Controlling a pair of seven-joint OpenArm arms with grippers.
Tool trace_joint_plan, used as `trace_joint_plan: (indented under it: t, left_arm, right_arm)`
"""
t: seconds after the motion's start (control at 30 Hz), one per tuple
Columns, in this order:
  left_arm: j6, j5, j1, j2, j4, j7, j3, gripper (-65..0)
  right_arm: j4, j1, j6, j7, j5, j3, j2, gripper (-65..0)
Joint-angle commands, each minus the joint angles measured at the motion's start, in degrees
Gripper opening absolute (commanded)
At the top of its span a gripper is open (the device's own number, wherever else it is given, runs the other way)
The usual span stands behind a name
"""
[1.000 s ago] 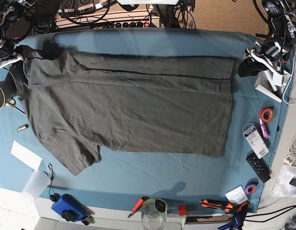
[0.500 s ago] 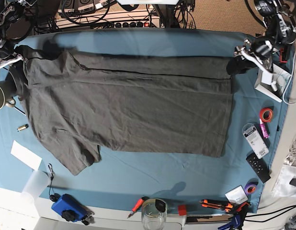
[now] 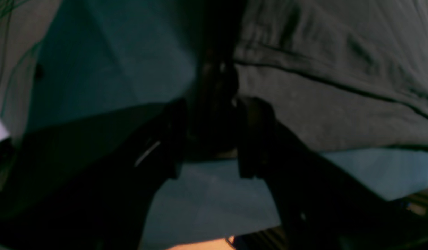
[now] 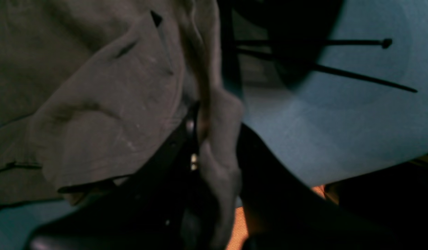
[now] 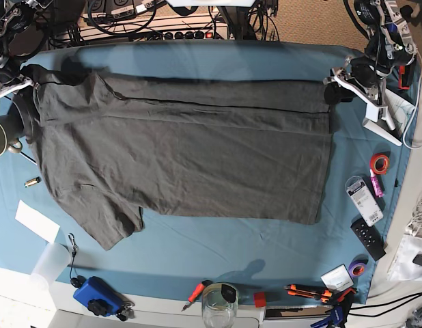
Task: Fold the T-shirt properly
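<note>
T-shirt [image 5: 184, 150] lies flat on the worktop [image 5: 218, 239], long axis side to side, far edge already folded inward. Left gripper [image 5: 332, 87] has its jaws part open above the far hem corner; right gripper [image 5: 23, 80] has its jaws clamped on cloth at the shirt's opposite far corner. Both arms sit equally near that far edge, garment body lying nearward from each.

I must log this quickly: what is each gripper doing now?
Left gripper: part open above the T-shirt hem corner.
Right gripper: closed on the T-shirt.
</note>
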Motion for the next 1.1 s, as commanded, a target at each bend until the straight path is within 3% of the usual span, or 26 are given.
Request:
trace_joint_plan:
  t: [0.0, 0.17, 0.43, 0.53, 0.6, 0.67, 0.77, 1.07]
  left_arm:
    - [0.0, -1.2, -0.1, -0.5, -0.1, 0.2, -0.1, -40.7]
    - [-0.3, -5.0, -0.1, -0.5, -1.5, 2.3, -0.1, -41.0]
    - [-0.2, -5.8, -0.1, -0.5, -1.5, 4.4, -0.1, -47.1]
    - [-0.2, -5.8, -0.1, -0.5, -1.5, 4.4, -0.1, -54.5]
    - [-0.2, -5.8, -0.1, -0.5, -1.5, 4.4, -0.1, -64.3]
    - [-0.3, -5.8, -0.1, -0.5, -1.5, 4.4, -0.1, -65.0]
    - [-3.5, -5.8, -0.1, -0.5, -1.4, 4.5, -0.1, -65.0]
    - [-3.7, -5.9, 0.0, -0.8, 2.1, 5.9, -7.0, -65.0]
  right_arm:
    - [1.0, 0.2, 0.3, 0.8, 1.0, 0.5, 1.5, -65.0]
    - [1.0, 0.2, 0.4, 0.8, 1.0, 0.5, 1.5, -65.0]
    - [1.0, 0.2, 0.4, 0.8, 1.0, 0.5, 1.5, -65.0]
    - [1.0, 0.2, 0.4, 0.8, 1.0, 0.5, 1.5, -65.0]
    - [1.0, 0.2, 0.3, 0.8, 1.0, 0.5, 1.5, -65.0]
    - [1.0, 0.2, 0.4, 1.0, 1.0, 0.5, 1.5, -65.0]
    - [1.0, 0.2, 0.4, 1.4, 3.1, 0.5, 1.5, -65.0]
    - [1.0, 0.2, 1.7, 1.7, 5.2, 0.5, 1.5, -65.0]
